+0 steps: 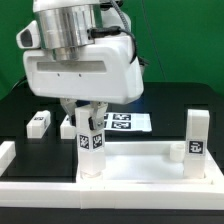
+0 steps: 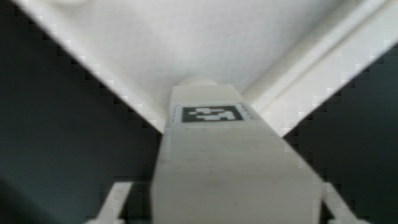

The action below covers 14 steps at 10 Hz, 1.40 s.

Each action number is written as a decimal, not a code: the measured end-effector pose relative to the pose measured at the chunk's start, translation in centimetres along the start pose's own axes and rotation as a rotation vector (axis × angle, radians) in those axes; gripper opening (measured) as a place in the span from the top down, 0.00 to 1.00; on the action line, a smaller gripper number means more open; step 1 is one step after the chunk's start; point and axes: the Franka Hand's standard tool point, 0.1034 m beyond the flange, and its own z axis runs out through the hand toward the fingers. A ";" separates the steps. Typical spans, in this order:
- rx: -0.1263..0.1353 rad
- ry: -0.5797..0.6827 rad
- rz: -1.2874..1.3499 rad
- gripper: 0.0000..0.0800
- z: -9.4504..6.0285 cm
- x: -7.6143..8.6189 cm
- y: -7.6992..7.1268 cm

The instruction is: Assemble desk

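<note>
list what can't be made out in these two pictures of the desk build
The gripped leg's lower end on the desk top: hidden by the leg itself, wrist view.
The marker board: partly behind the arm, exterior view.
The tags: too small to read, exterior view.

one white desk top [image 1: 140, 168], a rimmed tray. four white block legs: a leg [image 1: 38, 122] lying at the exterior view's left, a leg [image 1: 66, 126] just beside it, a leg [image 1: 92, 146] upright at the gripper [image 1: 90, 122], a leg [image 1: 197, 138] upright at the right. one marker board [image 1: 128, 122]. one gripper.
</note>
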 end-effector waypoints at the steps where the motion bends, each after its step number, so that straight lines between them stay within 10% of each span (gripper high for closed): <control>1: 0.002 -0.004 0.241 0.64 0.0 -0.1 -0.1; 5: 0.033 -0.037 0.442 0.64 0.0 0.2 0.2; 7: 0.038 0.001 0.121 0.51 0.0 0.3 -0.2; 8: 0.039 0.004 -0.083 0.26 0.1 0.0 -0.5; 12: 0.036 0.010 -0.400 0.19 0.1 0.0 -0.5; 14: -0.005 0.047 -0.769 0.19 0.5 -0.1 -0.6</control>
